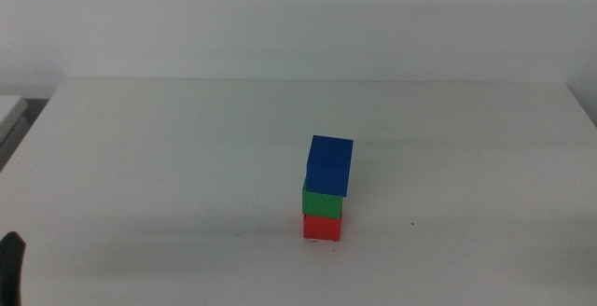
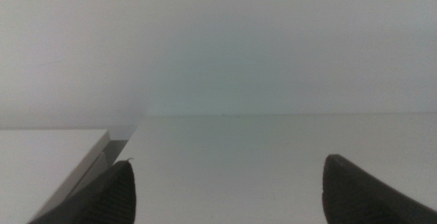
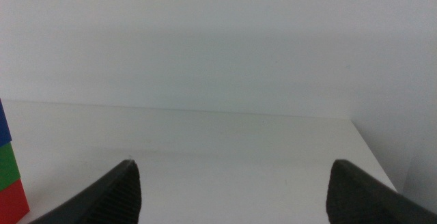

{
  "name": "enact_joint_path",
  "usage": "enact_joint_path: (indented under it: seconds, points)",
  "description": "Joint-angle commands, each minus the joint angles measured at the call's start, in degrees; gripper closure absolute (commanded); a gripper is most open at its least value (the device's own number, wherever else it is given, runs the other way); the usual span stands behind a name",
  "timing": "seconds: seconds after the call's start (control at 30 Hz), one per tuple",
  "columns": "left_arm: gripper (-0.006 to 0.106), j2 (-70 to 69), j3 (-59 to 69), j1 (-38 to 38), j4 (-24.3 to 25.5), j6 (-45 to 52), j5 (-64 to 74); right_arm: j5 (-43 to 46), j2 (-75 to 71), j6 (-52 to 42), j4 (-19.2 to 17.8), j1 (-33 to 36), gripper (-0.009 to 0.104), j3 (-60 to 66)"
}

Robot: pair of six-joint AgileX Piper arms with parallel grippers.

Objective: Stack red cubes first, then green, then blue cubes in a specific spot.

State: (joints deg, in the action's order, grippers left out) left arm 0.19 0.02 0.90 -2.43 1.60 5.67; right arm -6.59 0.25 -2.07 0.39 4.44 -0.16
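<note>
At the far left of the middle view, a dark sliver of the left gripper [image 1: 11, 267] shows at the bottom corner, raised above the tabletop and well apart from the cubes. In its own wrist view the left gripper [image 2: 229, 190] has its two dark fingers [image 2: 102, 200] spread wide with nothing between them, only bare white tabletop [image 2: 232, 156] and the pale wall beyond; a second white surface sits beside the tabletop's edge.

Moving right, the white tabletop [image 1: 168, 157] carries a single stack a little right of centre and toward the near side. The red cube [image 1: 322, 227] sits at the bottom, on the tabletop. The green cube [image 1: 322, 201] rests on it, roughly squared with it. The blue cube [image 1: 330, 164] is on top, shifted slightly toward the right and back so that it overhangs the green one a little. A tiny dark speck [image 1: 411, 223] marks the tabletop to the right of the stack; the marked spot under the stack is hidden by the red cube.

The right gripper [image 3: 232, 190] does not appear in the middle view. Its wrist view shows its fingers [image 3: 109, 197] wide apart and empty, with the stack's edge near one side of the picture: blue cube [image 3: 3, 125], green cube [image 3: 7, 164], red cube [image 3: 12, 202].
</note>
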Motion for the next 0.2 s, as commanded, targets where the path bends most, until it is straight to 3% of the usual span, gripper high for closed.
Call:
enact_joint_path:
  seconds: [0.0,0.17]
  points:
    - [0.007,-0.2,0.0,-1.0,0.0,-0.1,-0.7,0.5,-0.2,-0.1,0.0,-0.5,0.007,0.2]
    - [0.007,-0.2,0.0,-1.4,0.0,-0.1,-0.7,0.5,-0.2,-0.1,0.0,-0.5,0.007,0.2]
